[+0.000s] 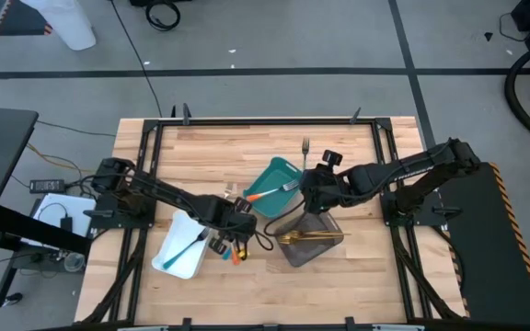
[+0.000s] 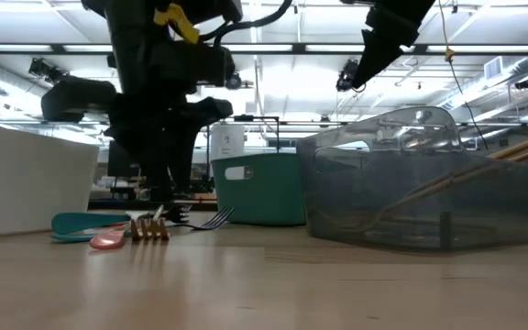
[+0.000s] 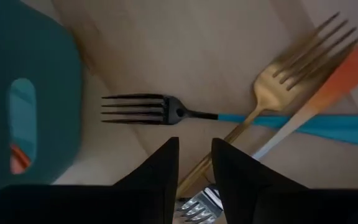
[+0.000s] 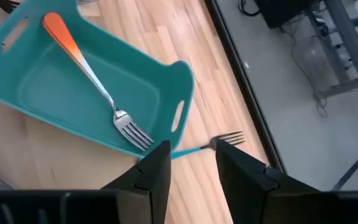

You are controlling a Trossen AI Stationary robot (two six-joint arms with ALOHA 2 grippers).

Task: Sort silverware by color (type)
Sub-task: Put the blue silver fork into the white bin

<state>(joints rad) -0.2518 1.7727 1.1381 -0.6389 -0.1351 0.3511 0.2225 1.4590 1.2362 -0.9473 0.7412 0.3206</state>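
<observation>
My left gripper (image 3: 195, 163) hangs low over crossed cutlery, fingers narrowly parted, empty. Risk: closing here pinches the gold fork (image 3: 272, 87) with its neighbours. The gold handle runs between my tips; the teal-handled fork (image 3: 166, 110) lies just beyond. My right gripper (image 4: 189, 163), part-open, hovers above the teal tray (image 4: 166, 81) holding the orange-handled fork (image 4: 95, 84).

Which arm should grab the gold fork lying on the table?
Left. The left gripper hangs open right over the gold fork, while the right gripper is away over the teal tray.
</observation>
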